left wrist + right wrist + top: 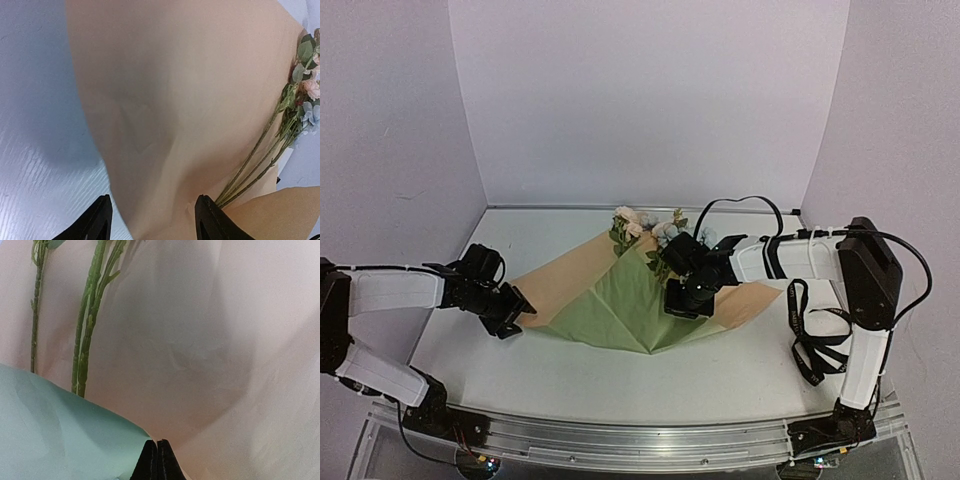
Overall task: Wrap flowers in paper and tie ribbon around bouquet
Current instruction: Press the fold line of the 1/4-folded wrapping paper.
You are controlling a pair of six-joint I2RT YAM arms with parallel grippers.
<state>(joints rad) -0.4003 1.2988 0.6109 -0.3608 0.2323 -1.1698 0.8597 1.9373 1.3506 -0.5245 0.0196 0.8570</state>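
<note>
I pin the folded paper point(605, 300) over the flowers point(638, 225) with my shut right gripper point(682, 300), the paper's edge in its jaws (so the fold holds); my left gripper point(515, 310), jaws parted, sits at the left corner, holding nothing.

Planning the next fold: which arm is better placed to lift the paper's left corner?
Probably left: the left claw is open at that corner of the paper, edge between its fingers. The right claw is shut mid-sheet, by the green fold.
</note>
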